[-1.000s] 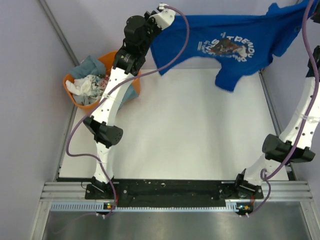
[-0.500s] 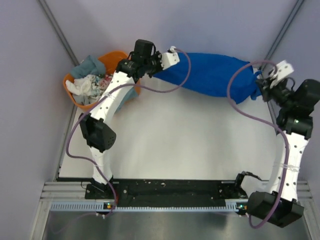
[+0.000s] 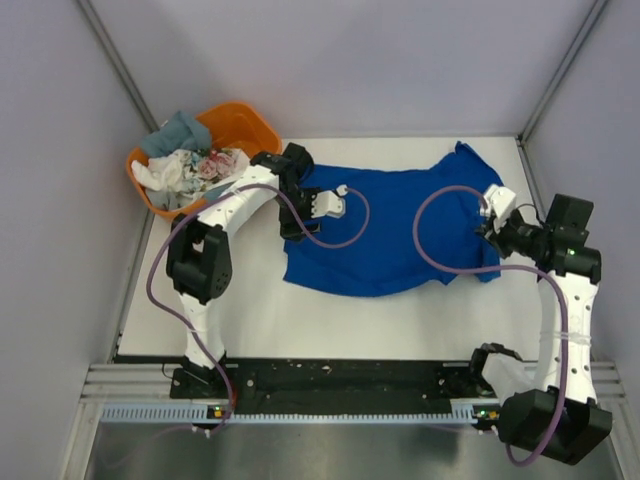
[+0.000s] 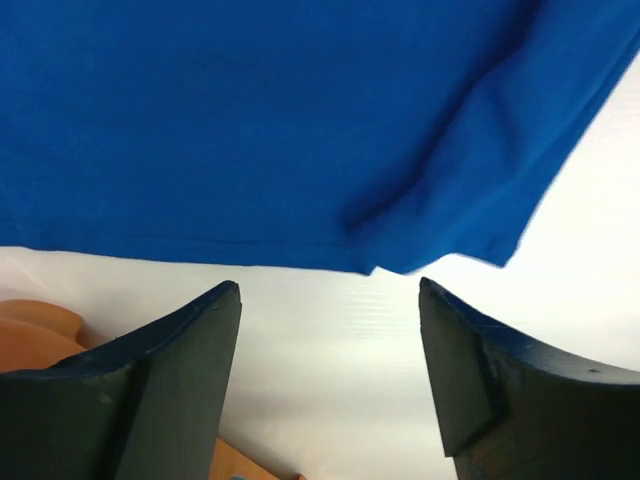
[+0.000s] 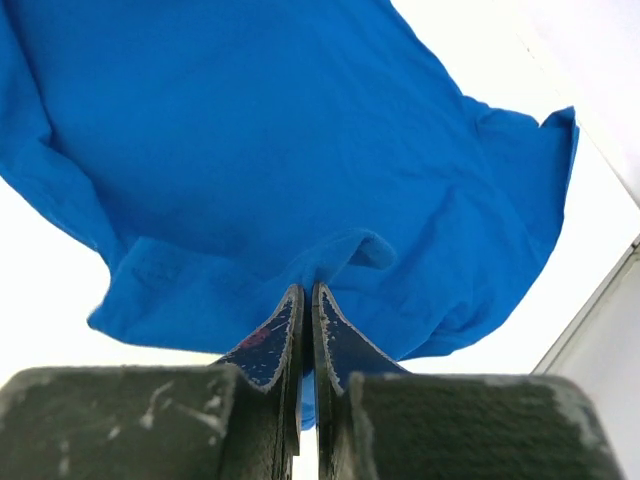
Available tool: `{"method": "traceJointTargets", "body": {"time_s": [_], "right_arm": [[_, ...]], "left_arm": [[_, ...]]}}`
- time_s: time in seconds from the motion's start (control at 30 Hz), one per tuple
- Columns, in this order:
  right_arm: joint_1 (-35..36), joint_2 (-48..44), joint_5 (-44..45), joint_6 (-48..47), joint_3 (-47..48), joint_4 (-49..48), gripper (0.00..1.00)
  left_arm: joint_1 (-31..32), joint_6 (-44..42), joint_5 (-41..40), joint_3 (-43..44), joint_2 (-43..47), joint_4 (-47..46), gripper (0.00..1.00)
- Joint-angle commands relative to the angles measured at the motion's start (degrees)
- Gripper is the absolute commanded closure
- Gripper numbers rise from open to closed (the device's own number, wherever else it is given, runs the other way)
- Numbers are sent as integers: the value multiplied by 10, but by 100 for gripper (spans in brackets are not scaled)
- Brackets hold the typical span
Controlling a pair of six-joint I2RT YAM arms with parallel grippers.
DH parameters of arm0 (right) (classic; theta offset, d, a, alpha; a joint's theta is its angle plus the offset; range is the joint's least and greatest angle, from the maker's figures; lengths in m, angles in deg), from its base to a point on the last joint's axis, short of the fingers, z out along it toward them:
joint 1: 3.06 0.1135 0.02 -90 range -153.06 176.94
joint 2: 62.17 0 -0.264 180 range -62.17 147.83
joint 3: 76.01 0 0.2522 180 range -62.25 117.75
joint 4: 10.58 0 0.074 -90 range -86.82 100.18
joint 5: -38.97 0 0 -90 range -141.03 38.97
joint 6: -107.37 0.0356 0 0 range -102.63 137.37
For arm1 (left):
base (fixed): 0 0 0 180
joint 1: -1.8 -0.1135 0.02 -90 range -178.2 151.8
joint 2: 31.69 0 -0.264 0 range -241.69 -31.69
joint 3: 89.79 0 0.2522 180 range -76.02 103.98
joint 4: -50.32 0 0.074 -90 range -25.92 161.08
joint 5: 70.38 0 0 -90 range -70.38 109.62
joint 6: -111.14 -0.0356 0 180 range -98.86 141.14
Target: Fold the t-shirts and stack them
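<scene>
The royal blue t-shirt lies spread on the white table, its right part rumpled. My left gripper stands open at the shirt's left edge. In the left wrist view only bare table shows between its fingers, and the hem of the shirt lies just beyond the tips. My right gripper is shut on a raised fold at the shirt's right side. The right wrist view shows that pinched ridge of cloth at the fingertips. Other t-shirts, grey-blue, white and floral, lie heaped in the tub.
The orange plastic tub stands at the table's back left corner, close behind my left wrist; its rim shows in the left wrist view. Grey walls and metal posts close the table in on three sides.
Both arms came down from the back and laid the blue shirt out on the table. My left gripper opened and let go of its edge. The right stayed shut on the cloth.
</scene>
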Motion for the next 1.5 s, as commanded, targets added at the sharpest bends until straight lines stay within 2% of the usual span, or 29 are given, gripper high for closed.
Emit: {"method": "traceJointTargets", "body": {"time_s": [0.0, 0.1, 0.23, 0.3, 0.37, 0.47, 0.6, 0.77, 0.9, 1.0, 1.13, 1.17, 1.37, 1.47], "right_arm": [[16, -6, 22, -59, -13, 38, 100], [30, -10, 48, -63, -23, 45, 100], [41, -18, 79, -79, -37, 44, 100], [47, -17, 91, -83, -37, 44, 100], [52, -15, 96, -84, -36, 44, 100], [54, -14, 95, -88, -38, 43, 100], [58, -12, 94, -96, -49, 36, 100], [58, -18, 97, -96, -53, 35, 100], [58, -19, 95, -96, -58, 33, 100], [58, -22, 95, -96, -57, 32, 100], [58, -25, 103, -98, -60, 27, 100], [58, -28, 104, -98, -61, 24, 100], [58, -44, 92, -98, -59, 20, 100], [58, -56, 83, -99, -59, 8, 100]], "left_arm": [[3, -13, -9, 5, 35, 7, 20], [32, -22, -3, -1, 61, 67, 23], [69, -40, 36, -109, 89, 103, 47], [81, -32, 21, -167, 94, 87, 51], [87, -21, 14, -210, 103, 69, 49], [95, -7, 21, -262, 125, 35, 39], [97, 48, -21, -311, 117, -63, 31], [101, 58, -26, -346, 114, -93, 28], [105, 71, -38, -381, 116, -128, 29], [109, 81, -29, -397, 119, -125, 43], [111, 105, -22, -417, 129, -120, 94], [112, 114, -22, -417, 131, -114, 100], [108, 149, -27, -395, 172, -64, 100], [88, 177, -11, -328, 187, -39, 100]]}}
